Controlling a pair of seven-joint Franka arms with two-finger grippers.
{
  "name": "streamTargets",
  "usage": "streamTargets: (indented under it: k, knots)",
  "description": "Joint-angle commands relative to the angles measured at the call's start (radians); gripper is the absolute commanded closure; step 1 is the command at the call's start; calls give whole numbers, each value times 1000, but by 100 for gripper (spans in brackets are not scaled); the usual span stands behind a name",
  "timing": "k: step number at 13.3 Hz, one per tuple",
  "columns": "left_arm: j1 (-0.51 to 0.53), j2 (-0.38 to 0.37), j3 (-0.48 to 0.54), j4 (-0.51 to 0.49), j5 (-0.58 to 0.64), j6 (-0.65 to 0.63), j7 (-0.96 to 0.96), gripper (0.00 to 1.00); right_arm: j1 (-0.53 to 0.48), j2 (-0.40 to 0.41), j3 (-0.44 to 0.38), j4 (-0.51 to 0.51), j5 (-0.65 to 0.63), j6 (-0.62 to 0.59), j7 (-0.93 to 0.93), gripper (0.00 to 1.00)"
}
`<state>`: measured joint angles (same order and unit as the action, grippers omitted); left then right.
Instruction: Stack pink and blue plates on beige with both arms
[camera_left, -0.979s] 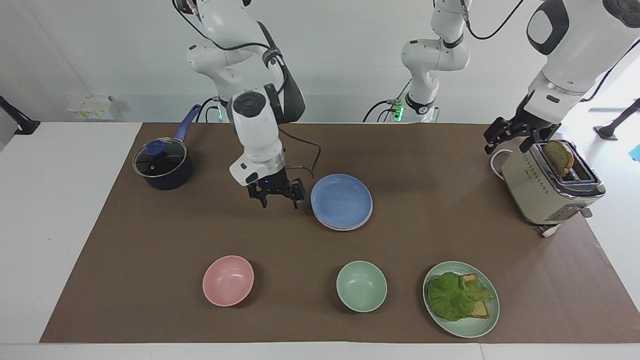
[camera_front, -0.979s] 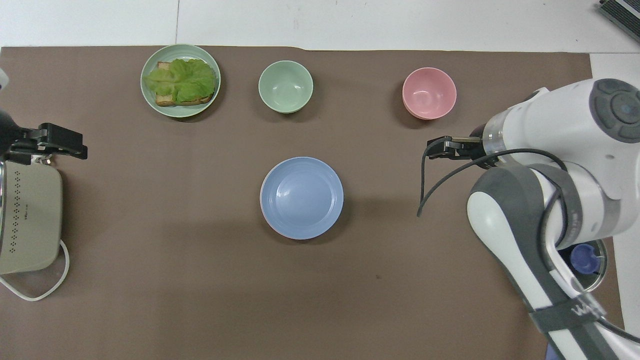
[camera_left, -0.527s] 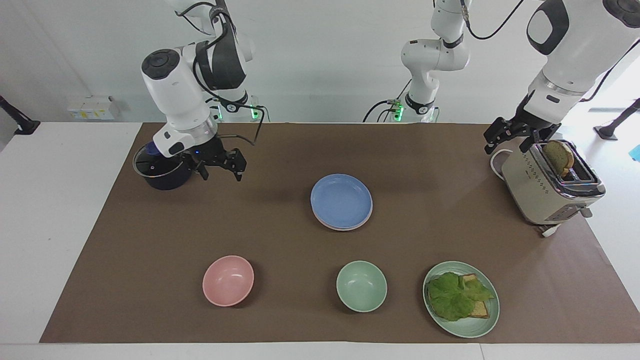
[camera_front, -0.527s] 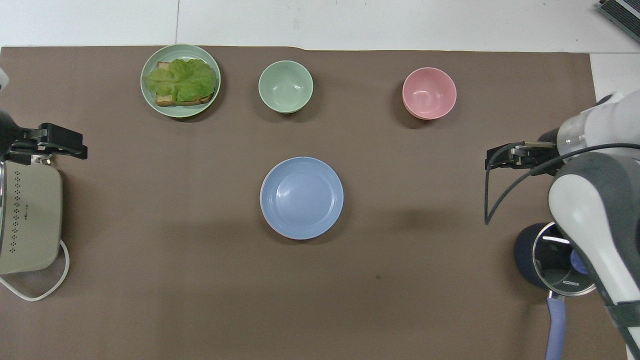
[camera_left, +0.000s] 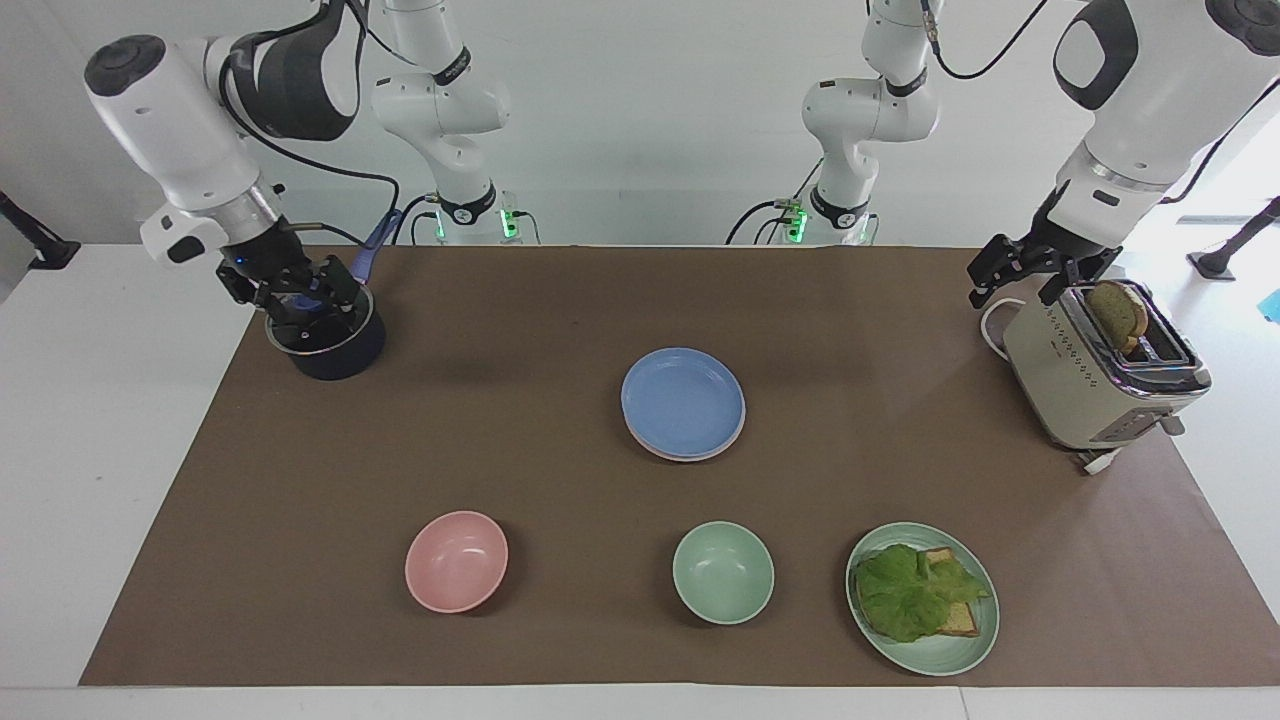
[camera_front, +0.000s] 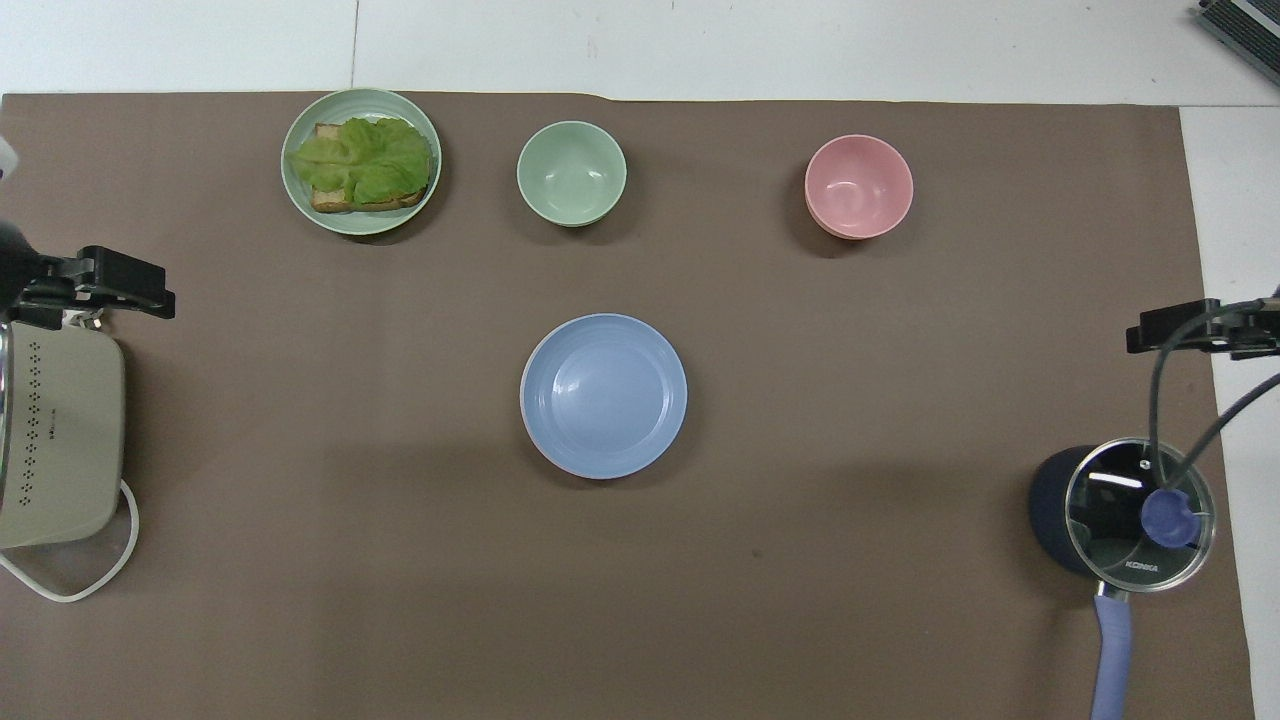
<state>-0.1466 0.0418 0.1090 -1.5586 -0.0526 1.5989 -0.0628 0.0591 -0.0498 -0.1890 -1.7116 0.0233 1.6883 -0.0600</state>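
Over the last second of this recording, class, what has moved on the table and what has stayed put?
The right end effector, open and empty, swung away from beside the blue plate toward the right arm's end of the table and now hangs near the pot. It took hold of nothing. The left end effector stayed open by the toaster, waiting. The plate stack, bowls and sandwich plate did not move.

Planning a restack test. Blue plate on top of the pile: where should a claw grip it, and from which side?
Grip the raised rim of the blue plate, one finger inside the lip and one outside, coming down from above. It is shallow and lies flat on the pink plate, whose edge just peeks out beneath, so a side approach would probably catch both. The rim toward either arm's end looks unobstructed.
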Motion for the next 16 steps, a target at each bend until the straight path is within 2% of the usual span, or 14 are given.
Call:
streamTargets:
  k: [1,3,6,9,12,16]
  knots:
    - [5,-13,-6,-9,20,-8,8,0,-1,13,13,121,-34,-108,-6,0]
    - [5,-13,-6,-9,20,-8,9,0,4,7,17,141,-33,-125,38,0]
    - [5,-13,-6,-9,20,-8,9,0,4,-48,22,50,-31,-79,77,0]
    - [5,-13,-6,-9,20,-8,8,0,4,-48,20,56,-33,-96,69,0]
    - [5,-13,-6,-9,20,-8,9,0,7,-33,25,122,-60,-134,52,0]
    - [5,-13,-6,-9,20,-8,8,0,34,-35,39,112,-63,-99,32,0]
